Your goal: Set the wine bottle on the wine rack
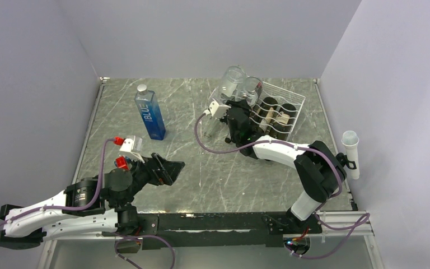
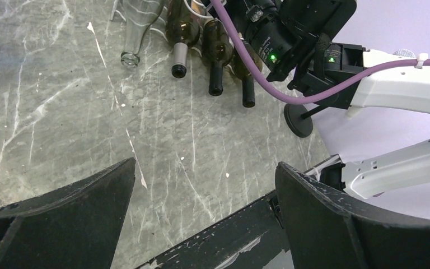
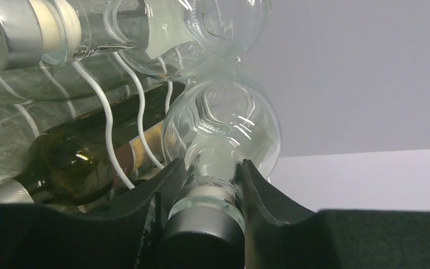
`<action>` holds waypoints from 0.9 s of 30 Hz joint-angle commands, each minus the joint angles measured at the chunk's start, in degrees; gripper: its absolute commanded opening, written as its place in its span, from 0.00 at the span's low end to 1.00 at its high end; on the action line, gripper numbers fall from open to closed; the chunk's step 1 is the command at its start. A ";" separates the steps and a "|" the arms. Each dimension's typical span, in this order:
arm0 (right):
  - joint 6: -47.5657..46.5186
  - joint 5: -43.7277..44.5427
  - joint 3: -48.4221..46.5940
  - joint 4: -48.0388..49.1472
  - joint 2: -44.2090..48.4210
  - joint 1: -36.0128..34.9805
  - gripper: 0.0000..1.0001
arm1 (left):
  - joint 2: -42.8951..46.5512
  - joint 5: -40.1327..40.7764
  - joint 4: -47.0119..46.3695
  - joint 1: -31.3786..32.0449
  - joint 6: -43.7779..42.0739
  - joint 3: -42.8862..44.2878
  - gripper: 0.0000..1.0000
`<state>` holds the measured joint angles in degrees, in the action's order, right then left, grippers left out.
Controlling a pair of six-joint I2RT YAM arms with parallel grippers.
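The right gripper [image 3: 210, 182] is clenched on the neck of the clear wine bottle [image 3: 224, 126], whose body tilts up at the left end of the white wine rack [image 1: 298, 106], just beside a second clear bottle [image 3: 201, 22] and near the dark bottles [image 1: 269, 109] lying in the grooves; I cannot tell whether it rests in a groove. The left gripper [image 2: 204, 168] hangs released, jaws spread wide over the marbled table [image 2: 61, 101], well apart from the rack, with a tall blue water bottle [image 1: 150, 115] standing upright beyond it
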<state>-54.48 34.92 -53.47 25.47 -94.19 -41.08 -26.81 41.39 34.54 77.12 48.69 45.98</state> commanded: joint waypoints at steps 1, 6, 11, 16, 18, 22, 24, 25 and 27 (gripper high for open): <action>15.16 -7.44 2.16 -19.48 -4.13 -4.12 0.39 | 0.95 -0.41 -2.57 0.22 -2.19 1.65 0.99; 15.81 -6.53 3.97 -18.14 -5.20 -4.59 0.47 | 0.70 -0.09 -1.95 0.22 -2.11 2.07 0.99; 16.37 -6.37 4.30 -18.39 -5.73 -4.71 0.55 | 1.28 0.10 -1.30 0.22 -1.75 2.19 0.99; 16.94 -6.33 4.38 -18.35 -6.15 -4.58 0.60 | 2.29 0.10 -1.05 0.23 -1.68 2.06 0.99; 17.24 -6.36 4.34 -18.60 -6.17 -4.60 0.74 | 2.65 0.10 -0.78 0.22 -1.51 2.01 0.99; 17.67 -5.73 3.52 -19.23 -5.95 -4.62 1.00 | 3.03 0.20 -0.81 0.22 -1.52 1.93 0.99; 17.59 -5.05 2.93 -19.65 -5.41 -4.67 1.00 | 3.15 0.24 -1.04 0.22 -1.66 1.90 0.99; 17.43 -4.77 2.78 -19.62 -4.91 -4.71 1.00 | 3.03 0.20 -1.06 0.22 -1.79 2.04 0.99; 17.23 -4.39 2.68 -19.26 -3.38 -4.71 1.00 | 2.85 0.14 -0.89 0.22 -1.82 2.31 0.99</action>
<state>-39.99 32.51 -50.81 9.19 -99.22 -45.76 -24.23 41.41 34.37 77.12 47.59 46.00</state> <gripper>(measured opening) 0.995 0.993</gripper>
